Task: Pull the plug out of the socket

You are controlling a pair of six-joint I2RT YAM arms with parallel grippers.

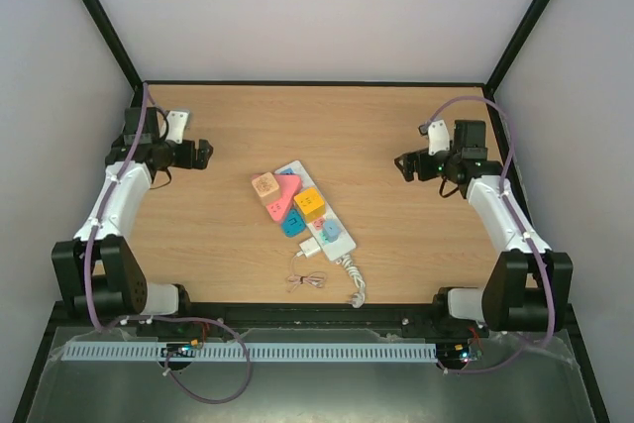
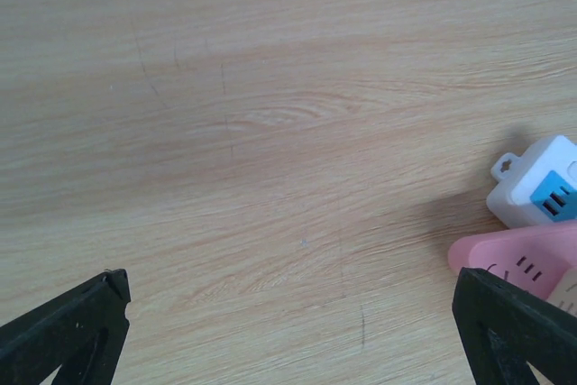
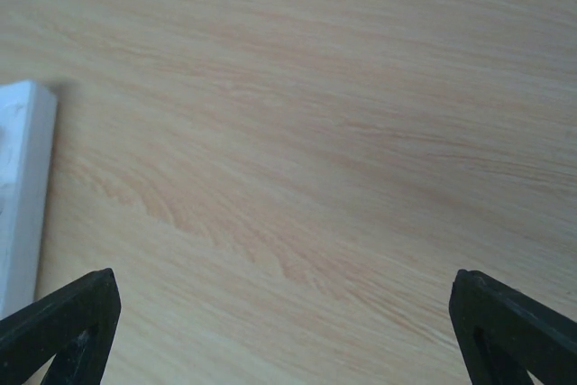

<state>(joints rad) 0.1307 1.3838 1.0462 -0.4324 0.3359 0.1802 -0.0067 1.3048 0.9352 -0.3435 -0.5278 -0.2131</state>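
The socket (image 1: 295, 169) is a long white power strip lying diagonally in the middle of the table. The plug (image 1: 312, 248), a small white box, sits against its near end, and the thin pinkish cable (image 1: 308, 280) is bundled just in front. My left gripper (image 1: 203, 154) is open at the far left, well away from the strip. In the left wrist view only bare wood lies between the gripper (image 2: 290, 331), with the socket's end (image 2: 527, 188) at the right edge. My right gripper (image 1: 401, 165) is open at the far right. It hangs (image 3: 287, 326) over bare wood, with the socket's edge (image 3: 22, 187) at the left.
Toy blocks sit on the strip: a pink cube (image 1: 264, 185), a pink triangle (image 1: 285, 192), a yellow cube (image 1: 309, 203) and blue pieces (image 1: 294, 226). The strip's thick white cord (image 1: 355, 286) curls toward the table's near edge. Walls close in the back and sides.
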